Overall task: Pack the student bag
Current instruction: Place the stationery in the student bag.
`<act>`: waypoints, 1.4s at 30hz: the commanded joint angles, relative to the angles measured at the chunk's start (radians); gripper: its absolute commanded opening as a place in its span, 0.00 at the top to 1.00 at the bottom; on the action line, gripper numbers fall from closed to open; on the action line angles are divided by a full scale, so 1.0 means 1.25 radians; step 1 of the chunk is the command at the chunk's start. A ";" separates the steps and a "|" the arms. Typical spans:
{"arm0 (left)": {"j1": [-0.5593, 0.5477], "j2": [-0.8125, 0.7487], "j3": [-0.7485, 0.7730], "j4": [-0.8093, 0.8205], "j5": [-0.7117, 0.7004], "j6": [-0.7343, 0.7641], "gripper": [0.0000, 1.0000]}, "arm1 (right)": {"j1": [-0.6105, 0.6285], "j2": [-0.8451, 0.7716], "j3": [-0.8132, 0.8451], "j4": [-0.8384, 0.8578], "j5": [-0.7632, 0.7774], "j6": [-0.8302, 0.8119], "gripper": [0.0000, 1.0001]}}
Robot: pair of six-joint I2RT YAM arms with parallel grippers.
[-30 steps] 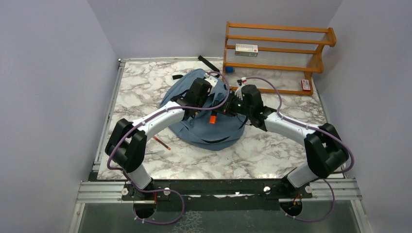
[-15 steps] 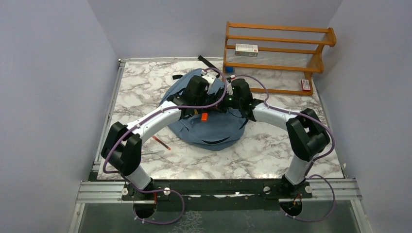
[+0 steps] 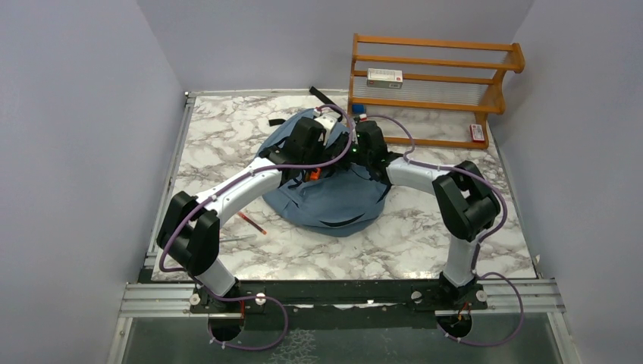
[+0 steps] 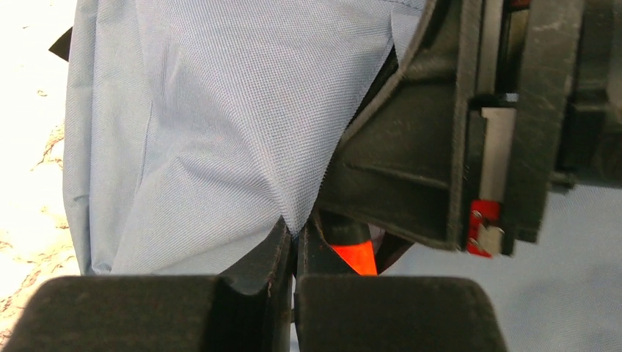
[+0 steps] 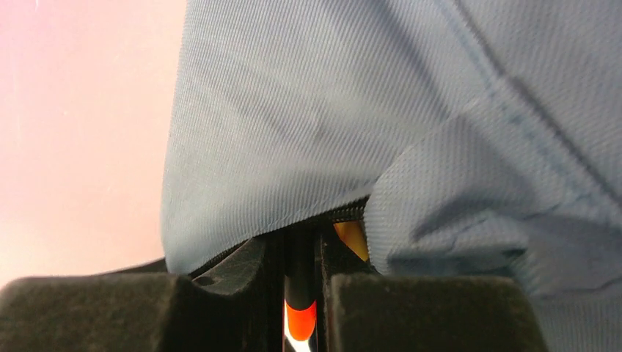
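The student bag (image 3: 334, 199), dusty blue, lies slumped in the middle of the marble table (image 3: 425, 235). My left gripper (image 3: 301, 170) is shut on a fold of its fabric (image 4: 220, 125) at the zipper edge and holds that edge up. My right gripper (image 3: 336, 167) is shut on a black marker with an orange band (image 5: 301, 319), its tip pushed under the lifted zipper edge (image 5: 323, 215). The marker's orange part (image 4: 356, 258) shows just beyond my left gripper (image 4: 295, 242). Something yellow (image 5: 352, 238) shows inside the opening beside my right gripper (image 5: 301, 249).
A wooden rack (image 3: 436, 91) stands at the back right with a white box (image 3: 384, 76) on a shelf and a small red item (image 3: 477, 133) at its foot. A red pen (image 3: 252, 222) and a thin grey one (image 3: 239, 238) lie at the front left. A black strap (image 3: 322, 95) trails behind the bag.
My right arm has swung left and forward, carrying the marker from above the bag's front in under the lifted edge. The left gripper has kept its hold and barely moved.
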 commanded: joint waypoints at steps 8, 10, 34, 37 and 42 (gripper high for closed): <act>-0.006 -0.020 0.035 0.004 0.064 -0.019 1.00 | -0.003 0.063 0.072 0.129 0.149 -0.047 0.75; -0.006 -0.013 0.037 0.002 0.063 -0.020 1.00 | -0.003 0.067 0.083 0.118 0.109 -0.074 0.65; 0.013 -0.055 -0.003 -0.005 0.076 -0.082 0.48 | -0.003 -0.365 -0.246 0.001 0.228 -0.247 0.43; 0.020 -0.130 -0.062 -0.006 0.061 -0.113 0.43 | -0.003 -0.418 -0.281 -0.020 0.259 -0.252 0.43; 0.054 -0.310 -0.225 0.013 -0.060 -0.283 0.41 | -0.003 -0.455 -0.338 -0.009 0.291 -0.253 0.43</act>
